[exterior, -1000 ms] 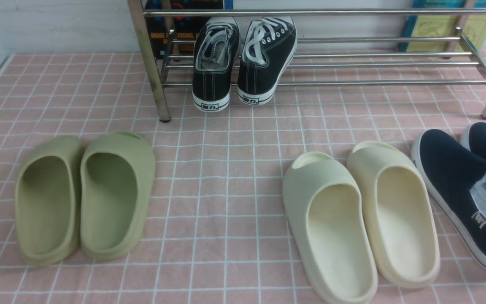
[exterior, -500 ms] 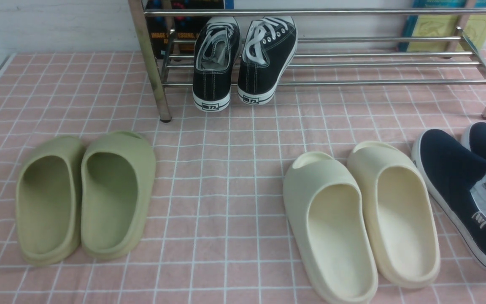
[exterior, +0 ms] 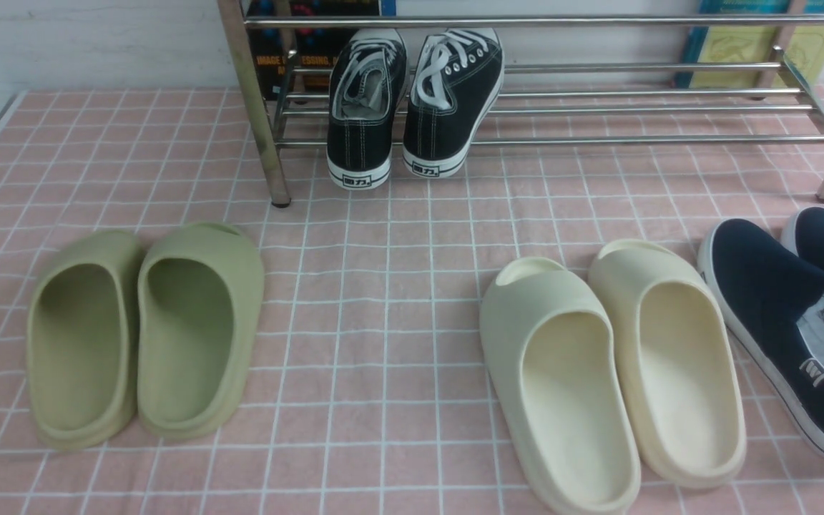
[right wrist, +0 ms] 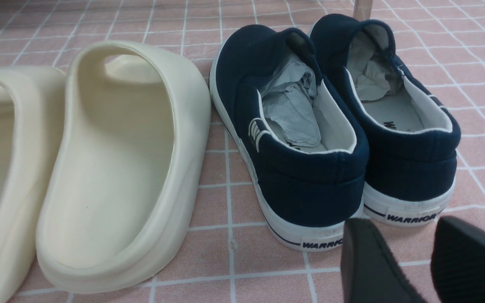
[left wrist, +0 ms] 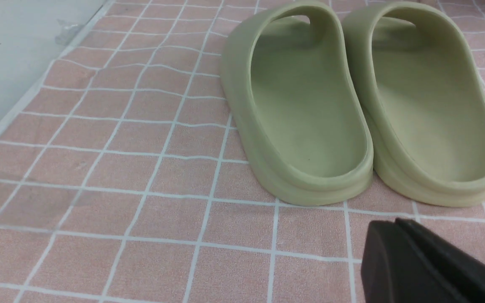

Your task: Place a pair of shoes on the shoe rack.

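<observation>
Navy slip-ons [right wrist: 331,139] (heel tabs: "WARRIOR")

The rack [exterior: 598,107] stands at the back of the table [exterior: 383,322], before the wall. The laced shoes [exterior: 412,107] sit side by side on its lowest bars near its left end, toes toward the wall, heels overhanging the front bar. Books [exterior: 755,43] stand behind the rack. Nearer, at the left, one pair of slides [exterior: 144,332] lies side by side, touching. At the right lies a second pair of slides [exterior: 612,372], also touching. Just right of them, the slip-ons [exterior: 791,315] lie on the table, paper [right wrist: 293,105] stuffed inside them.
</observation>
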`<state>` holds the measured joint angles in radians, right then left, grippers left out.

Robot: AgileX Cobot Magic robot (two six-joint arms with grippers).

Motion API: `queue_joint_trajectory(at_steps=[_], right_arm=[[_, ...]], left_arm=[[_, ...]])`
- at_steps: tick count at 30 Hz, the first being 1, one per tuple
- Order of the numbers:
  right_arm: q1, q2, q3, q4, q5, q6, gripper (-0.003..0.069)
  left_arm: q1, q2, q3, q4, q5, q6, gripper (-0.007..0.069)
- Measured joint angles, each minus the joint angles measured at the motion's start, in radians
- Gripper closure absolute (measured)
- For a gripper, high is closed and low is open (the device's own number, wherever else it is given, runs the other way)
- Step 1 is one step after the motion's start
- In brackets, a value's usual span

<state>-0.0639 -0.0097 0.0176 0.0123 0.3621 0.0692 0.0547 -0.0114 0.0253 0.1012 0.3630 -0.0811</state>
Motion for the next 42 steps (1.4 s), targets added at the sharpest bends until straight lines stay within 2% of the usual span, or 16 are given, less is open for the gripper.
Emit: queue_joint_trajectory(at_steps=[42], right_arm=[[0.000, 0.000, 0.000, 0.000, 0.000, 0.000, 0.0416]], left_arm=[[0.000, 0.000, 0.000, -0.010, 0.000, 0.004, 0.0597]])
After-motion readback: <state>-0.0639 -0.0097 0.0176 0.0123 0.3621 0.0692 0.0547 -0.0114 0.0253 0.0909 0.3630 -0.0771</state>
